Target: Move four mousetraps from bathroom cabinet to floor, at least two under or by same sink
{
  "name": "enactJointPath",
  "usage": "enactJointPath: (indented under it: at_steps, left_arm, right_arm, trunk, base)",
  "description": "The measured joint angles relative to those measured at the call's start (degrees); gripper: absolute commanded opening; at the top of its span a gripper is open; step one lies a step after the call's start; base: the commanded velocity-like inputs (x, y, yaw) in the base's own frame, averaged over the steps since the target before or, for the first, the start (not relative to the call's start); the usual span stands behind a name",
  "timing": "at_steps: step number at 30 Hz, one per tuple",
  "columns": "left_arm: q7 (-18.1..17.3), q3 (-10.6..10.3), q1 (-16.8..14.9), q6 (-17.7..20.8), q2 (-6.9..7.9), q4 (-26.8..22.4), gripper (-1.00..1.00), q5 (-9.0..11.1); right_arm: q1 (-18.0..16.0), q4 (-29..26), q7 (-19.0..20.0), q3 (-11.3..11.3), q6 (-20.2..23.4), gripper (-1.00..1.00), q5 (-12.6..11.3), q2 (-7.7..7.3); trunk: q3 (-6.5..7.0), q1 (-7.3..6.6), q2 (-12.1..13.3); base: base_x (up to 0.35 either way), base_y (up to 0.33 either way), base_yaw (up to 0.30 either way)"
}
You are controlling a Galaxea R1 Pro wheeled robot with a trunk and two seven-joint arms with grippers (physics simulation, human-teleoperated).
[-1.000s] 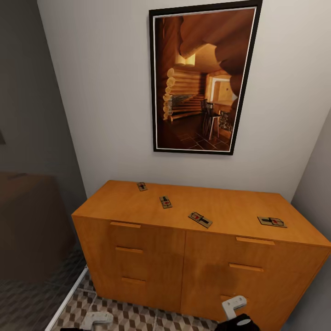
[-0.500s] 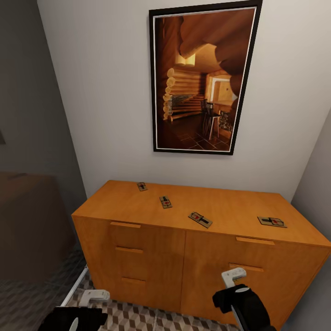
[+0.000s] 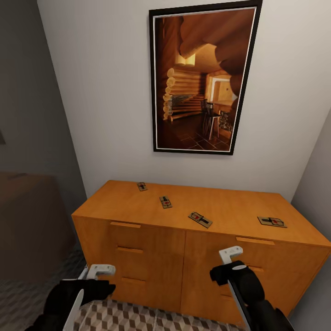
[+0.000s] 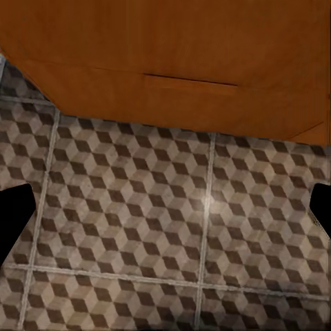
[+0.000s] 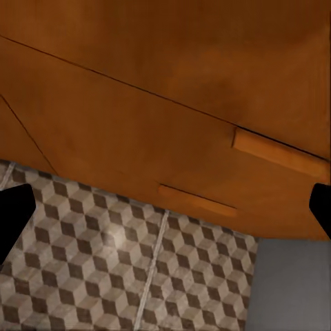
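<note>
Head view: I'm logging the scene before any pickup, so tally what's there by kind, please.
Mousetraps on the cabinet top: 4
Cabinets: 1
Framed pictures: 1
Grippers: 2, left gripper, right gripper
Total: 8

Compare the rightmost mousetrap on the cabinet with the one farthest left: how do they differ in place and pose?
The rightmost mousetrap lies near the front edge of the cabinet, close to its right end; the leftmost mousetrap sits far back, toward the wall. The rightmost lies with its long side across the head view; the leftmost points roughly front to back. Both lie flat on the cabinet top, untouched, each with a red mark.
</note>
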Motion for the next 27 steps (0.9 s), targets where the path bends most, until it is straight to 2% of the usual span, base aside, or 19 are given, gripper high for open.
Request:
enactJointPath:
  at_steps: [12, 27]
  left_arm:
    - [-0.4, -0.1, -4.1, 0.1, -0.62, 0.1, 1.00, 0.3]
    - [-0.6, -0.6, -4.8, 0.2, -1.08, 0.0, 1.00, 1.4]
  right_arm:
    - [-3.3, -0.5, 0.0, 0.0, 0.0, 1.00, -0.1, 0.04]
    - [-3.7, -0.8, 0.1, 0.0, 0.0, 1.00, -0.1, 0.09]
  trunk:
    - [0.00, 0.00, 0.0]
    - [0.00, 0.00, 0.0]
  base:
    - [0.000, 0.000, 0.000]
    - [0.000, 0.000, 0.000]
